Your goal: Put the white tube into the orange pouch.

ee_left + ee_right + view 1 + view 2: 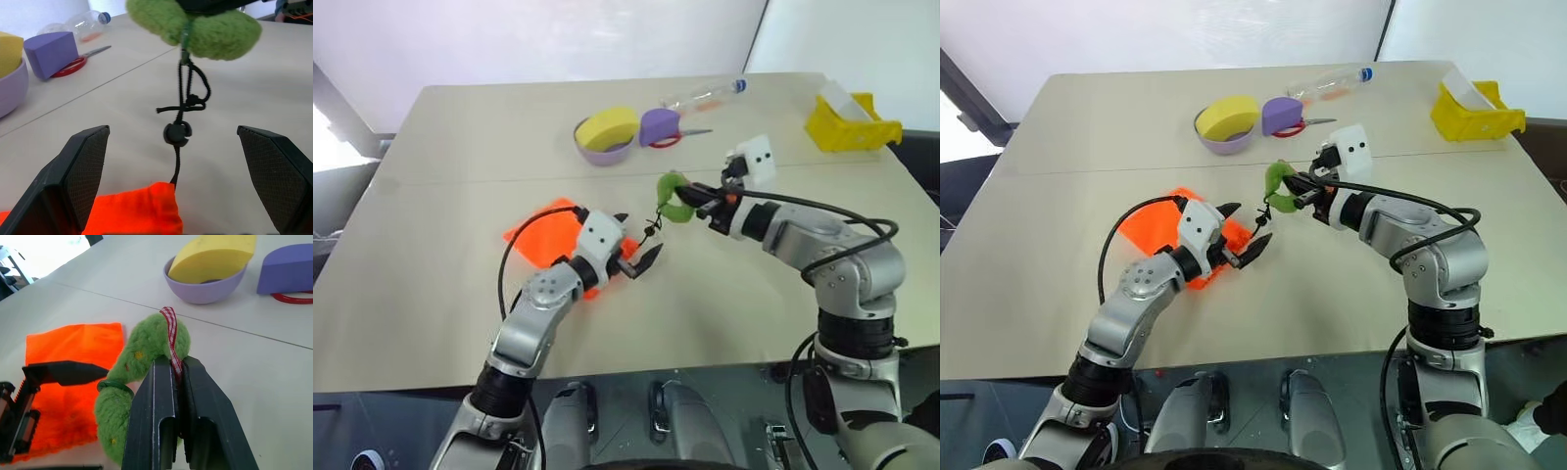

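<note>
The orange pouch [546, 235] lies flat on the table, left of centre. Its black cord [182, 98], with a round stopper bead, rises from the pouch's edge to a fuzzy green charm [674, 199]. My right gripper [177, 362] is shut on the red-and-white ribbon loop of that charm and holds it above the table, so the cord hangs taut. My left gripper [641, 240] stands open over the pouch's right edge, with the cord and bead between its fingers but untouched. The white tube is out of view.
At the back of the table stand a purple bowl [605, 152] holding a yellow sponge, a purple block [659, 125], red-handled scissors [674, 140] and a clear bottle [705, 95]. A yellow bin [850, 127] sits at the far right.
</note>
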`<action>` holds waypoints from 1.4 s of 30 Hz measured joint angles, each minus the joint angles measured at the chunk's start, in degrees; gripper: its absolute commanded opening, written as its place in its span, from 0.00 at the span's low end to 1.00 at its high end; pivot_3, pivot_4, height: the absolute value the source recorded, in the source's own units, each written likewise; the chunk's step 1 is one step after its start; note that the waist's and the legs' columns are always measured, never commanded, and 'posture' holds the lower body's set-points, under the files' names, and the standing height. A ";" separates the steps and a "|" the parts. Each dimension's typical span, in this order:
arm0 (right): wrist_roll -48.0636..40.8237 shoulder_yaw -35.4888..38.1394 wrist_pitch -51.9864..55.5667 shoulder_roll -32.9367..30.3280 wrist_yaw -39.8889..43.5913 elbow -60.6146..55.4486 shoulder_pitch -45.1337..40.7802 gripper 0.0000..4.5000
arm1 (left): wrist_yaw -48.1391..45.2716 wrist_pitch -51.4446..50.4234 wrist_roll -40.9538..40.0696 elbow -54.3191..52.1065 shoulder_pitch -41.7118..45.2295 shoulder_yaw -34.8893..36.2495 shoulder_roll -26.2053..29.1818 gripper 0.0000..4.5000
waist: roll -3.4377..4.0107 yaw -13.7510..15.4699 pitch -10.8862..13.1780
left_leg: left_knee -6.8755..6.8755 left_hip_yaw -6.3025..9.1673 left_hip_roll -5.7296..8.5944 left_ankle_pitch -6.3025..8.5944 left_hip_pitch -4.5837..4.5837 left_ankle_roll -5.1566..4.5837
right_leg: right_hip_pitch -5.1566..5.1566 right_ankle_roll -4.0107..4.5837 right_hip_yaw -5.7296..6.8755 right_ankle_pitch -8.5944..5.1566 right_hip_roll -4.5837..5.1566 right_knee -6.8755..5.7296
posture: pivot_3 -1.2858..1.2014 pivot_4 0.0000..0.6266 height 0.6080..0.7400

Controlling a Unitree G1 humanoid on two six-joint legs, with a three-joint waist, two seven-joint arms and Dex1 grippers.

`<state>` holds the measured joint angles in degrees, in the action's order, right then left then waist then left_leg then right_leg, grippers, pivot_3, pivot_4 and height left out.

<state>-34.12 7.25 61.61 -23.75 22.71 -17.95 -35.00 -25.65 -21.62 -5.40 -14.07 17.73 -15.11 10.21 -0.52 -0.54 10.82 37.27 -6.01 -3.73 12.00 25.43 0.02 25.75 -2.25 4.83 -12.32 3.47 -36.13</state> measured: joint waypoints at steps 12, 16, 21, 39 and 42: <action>-1.18 0.22 -0.35 0.19 -0.21 -1.16 0.00 0.00 | 0.94 1.32 2.63 1.41 0.10 -2.12 -0.58 0.99 | 0.00 -0.09 0.00 | -0.01 0.01 0.00 0.00 -0.01 0.00 | 0.01 -0.02 0.01 -0.01 -0.02 0.00 | 0.52 0.24 1.00; -2.01 0.22 -0.55 0.19 -0.04 -1.92 0.00 0.00 | 1.32 1.33 2.70 2.11 0.27 -1.90 -1.06 0.87 | 0.00 -0.09 0.00 | 0.00 0.01 -0.02 0.00 0.00 0.00 | 0.01 -0.02 0.00 -0.01 0.01 0.00 | 0.52 0.24 1.00; -2.20 0.22 -0.58 0.17 -0.08 -1.93 0.00 0.00 | 2.16 1.34 2.68 3.13 1.10 -1.29 -1.79 0.58 | 0.00 -0.07 0.00 | -0.01 0.01 0.00 0.00 0.00 0.00 | 0.01 -0.02 0.01 -0.01 0.01 0.00 | 0.52 0.24 1.00; -1.81 -2.08 -9.96 -4.81 9.92 -4.17 5.08 0.00 | -5.44 0.76 -8.37 6.17 1.96 4.95 -2.92 0.58 | -0.01 -0.01 0.01 | 0.00 0.01 0.04 0.00 0.02 0.00 | -0.01 -0.06 0.02 -0.05 0.00 0.04 | 0.52 0.24 1.00; -0.86 -2.51 -14.44 -6.13 13.28 -4.17 6.68 0.00 | -12.33 1.25 -12.05 8.15 4.08 5.63 0.36 0.58 | -0.01 -0.07 0.01 | 0.00 0.02 0.07 0.00 -0.01 0.00 | 0.00 -0.05 0.02 -0.05 -0.05 0.04 | 0.52 0.24 1.00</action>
<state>-34.98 4.74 47.17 -29.87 35.99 -22.12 -28.32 -37.97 -20.36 -17.45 -5.91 21.81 -9.48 10.57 -0.53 -0.62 10.83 37.26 -5.99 -3.66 12.00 25.42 0.02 25.74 -2.30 4.85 -12.38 3.42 -36.09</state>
